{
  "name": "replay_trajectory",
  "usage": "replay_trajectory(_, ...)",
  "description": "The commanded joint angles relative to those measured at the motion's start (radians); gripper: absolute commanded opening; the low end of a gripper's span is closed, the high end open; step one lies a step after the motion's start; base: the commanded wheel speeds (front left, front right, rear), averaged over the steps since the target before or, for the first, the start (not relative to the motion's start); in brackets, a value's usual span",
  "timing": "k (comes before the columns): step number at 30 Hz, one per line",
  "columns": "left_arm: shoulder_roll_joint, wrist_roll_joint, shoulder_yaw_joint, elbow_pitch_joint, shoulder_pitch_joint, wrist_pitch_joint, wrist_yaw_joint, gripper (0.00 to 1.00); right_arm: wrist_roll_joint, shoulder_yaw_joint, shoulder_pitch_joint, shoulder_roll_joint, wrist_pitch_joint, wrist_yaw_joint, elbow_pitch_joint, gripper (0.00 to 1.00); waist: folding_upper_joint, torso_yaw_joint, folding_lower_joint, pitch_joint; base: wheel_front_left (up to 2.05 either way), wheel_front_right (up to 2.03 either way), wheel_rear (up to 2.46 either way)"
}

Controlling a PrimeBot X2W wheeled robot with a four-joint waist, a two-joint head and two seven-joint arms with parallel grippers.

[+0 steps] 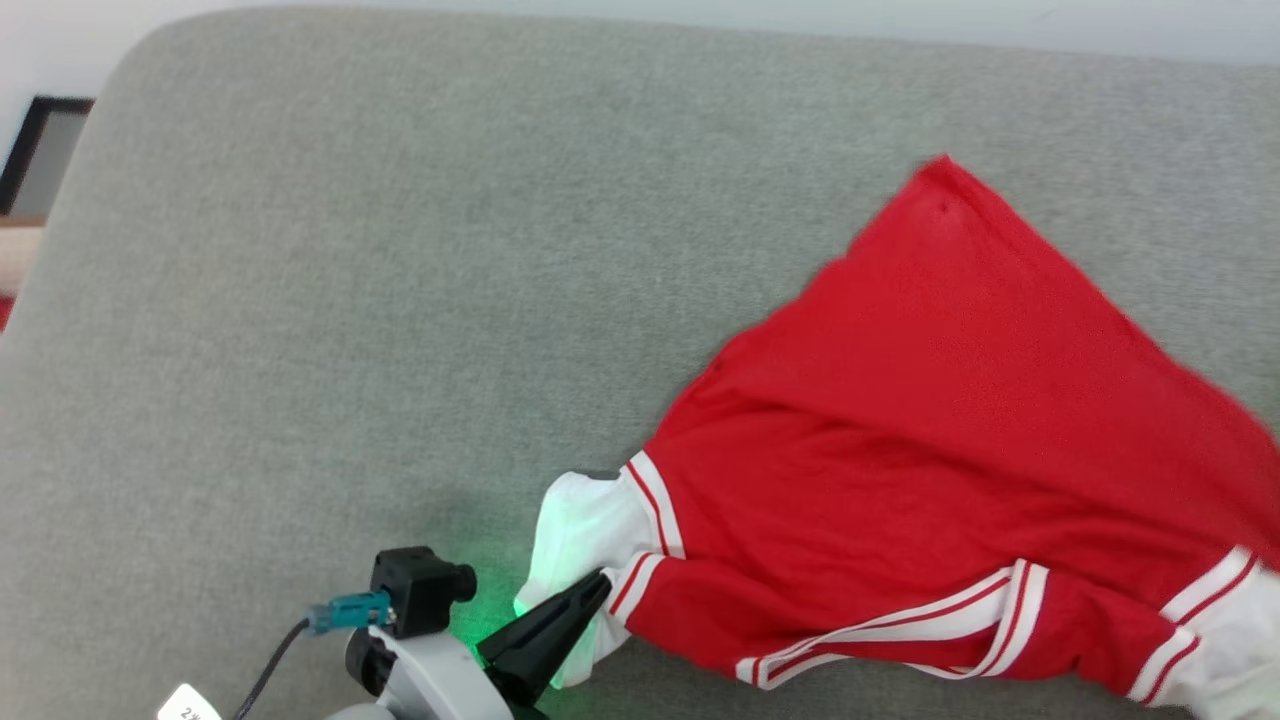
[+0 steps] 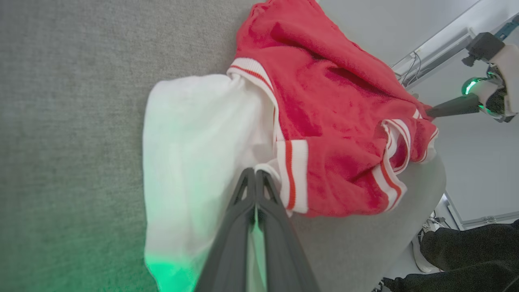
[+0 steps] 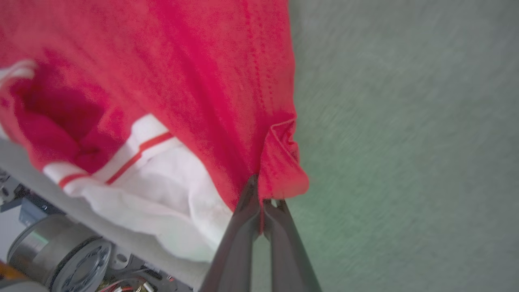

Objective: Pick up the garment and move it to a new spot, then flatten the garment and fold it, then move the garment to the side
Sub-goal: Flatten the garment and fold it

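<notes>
Fingers of the left gripper are clenched on the garment at its white end, lower centre of the head view; the right gripper pinches a red edge fold. The garment lies right on the grey cushion. Pick-up step, I judge: next, open the right gripper and grip again while the left holds

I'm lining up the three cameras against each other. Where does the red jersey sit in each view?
Head view: the red jersey spreads over the right half; the left gripper pinches its white sleeve at bottom centre.
Left wrist view: jersey upper centre to right, above the left gripper.
Right wrist view: jersey upper left, pinched by the right gripper.
Shared landmark: the grey fabric surface beneath.
</notes>
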State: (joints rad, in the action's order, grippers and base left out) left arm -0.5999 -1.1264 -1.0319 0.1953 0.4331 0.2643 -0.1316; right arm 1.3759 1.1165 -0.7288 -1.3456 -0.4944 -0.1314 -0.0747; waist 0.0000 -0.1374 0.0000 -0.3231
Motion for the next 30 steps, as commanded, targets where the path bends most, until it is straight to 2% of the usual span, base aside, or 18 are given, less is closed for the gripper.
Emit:
replay_trajectory(1,-0.008,0.004,0.007,-0.005,-0.016,-0.001,0.003,0.0,0.019,0.025,0.055,-0.017,0.018,0.001,0.046,0.0,0.0,0.036,0.0,0.032,0.0,0.0,0.0)
replay_trajectory(6,-0.016,0.01,0.019,-0.009,-0.031,-0.001,0.003,0.0,0.024,0.083,0.174,-0.035,0.054,0.001,0.153,0.0,0.0,0.049,0.0,0.042,0.0,0.0,0.0)
replay_trajectory(11,-0.017,0.013,0.03,-0.008,-0.042,0.0,0.003,0.0,0.008,0.094,0.246,-0.009,0.12,0.001,0.196,0.0,0.0,0.057,0.0,0.048,0.0,0.0,0.0)
replay_trajectory(12,-0.017,0.012,0.031,-0.008,-0.045,0.0,0.003,0.0,0.0,0.086,0.251,-0.005,0.143,0.001,0.187,0.4,0.0,0.059,0.0,0.049,0.0,0.0,0.0)
replay_trajectory(13,-0.019,0.012,0.032,-0.009,-0.049,0.0,0.003,0.0,-0.005,0.081,0.256,-0.001,0.16,0.001,0.182,0.9,0.0,0.062,0.0,0.051,0.0,0.0,0.0)
replay_trajectory(14,-0.02,0.011,0.032,-0.01,-0.052,0.0,0.003,0.0,-0.013,0.072,0.26,-0.001,0.176,0.001,0.18,1.0,0.0,0.064,0.0,0.052,0.0,0.0,0.0)
replay_trajectory(22,-0.018,0.016,0.046,-0.024,-0.082,0.0,0.003,0.0,0.029,-0.024,0.25,-0.093,0.25,0.001,0.229,1.0,0.0,0.06,0.0,0.065,0.0,0.0,0.0)
replay_trajectory(26,-0.008,0.027,0.043,-0.027,-0.089,0.0,0.003,0.0,0.023,-0.089,0.207,-0.104,0.251,0.001,0.223,1.0,0.0,0.045,0.0,0.063,0.0,0.0,0.0)
replay_trajectory(30,0.015,0.043,0.029,-0.028,-0.073,-0.001,0.003,0.0,-0.058,-0.195,0.117,-0.102,0.263,0.001,0.163,1.0,0.0,0.009,0.0,0.043,0.0,0.0,0.0)
